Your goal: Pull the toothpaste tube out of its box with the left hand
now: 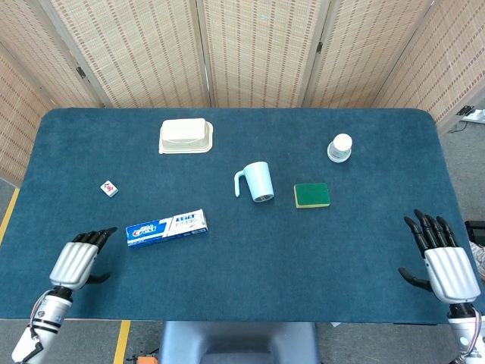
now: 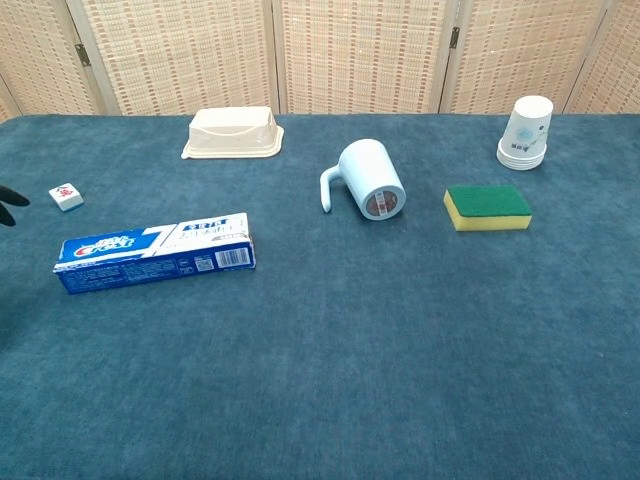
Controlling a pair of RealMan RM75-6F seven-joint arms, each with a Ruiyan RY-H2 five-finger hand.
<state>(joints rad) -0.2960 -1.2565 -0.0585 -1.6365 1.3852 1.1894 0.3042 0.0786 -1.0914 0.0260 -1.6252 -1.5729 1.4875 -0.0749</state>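
The blue and white toothpaste box [image 1: 167, 227] [image 2: 155, 252] lies flat and closed on the blue table, left of centre. No tube shows outside it. My left hand [image 1: 77, 258] hovers just left of the box's near end, fingers stretched out and apart, holding nothing. In the chest view only dark fingertips [image 2: 10, 198] show at the left edge. My right hand [image 1: 442, 262] stays open at the table's front right corner, far from the box.
A pale blue mug [image 1: 255, 182] lies on its side mid-table, a green and yellow sponge [image 1: 311, 195] to its right. A cream tray [image 1: 185, 136] sits at the back, stacked paper cups [image 1: 340, 147] back right, a small white tile [image 1: 110, 188] left.
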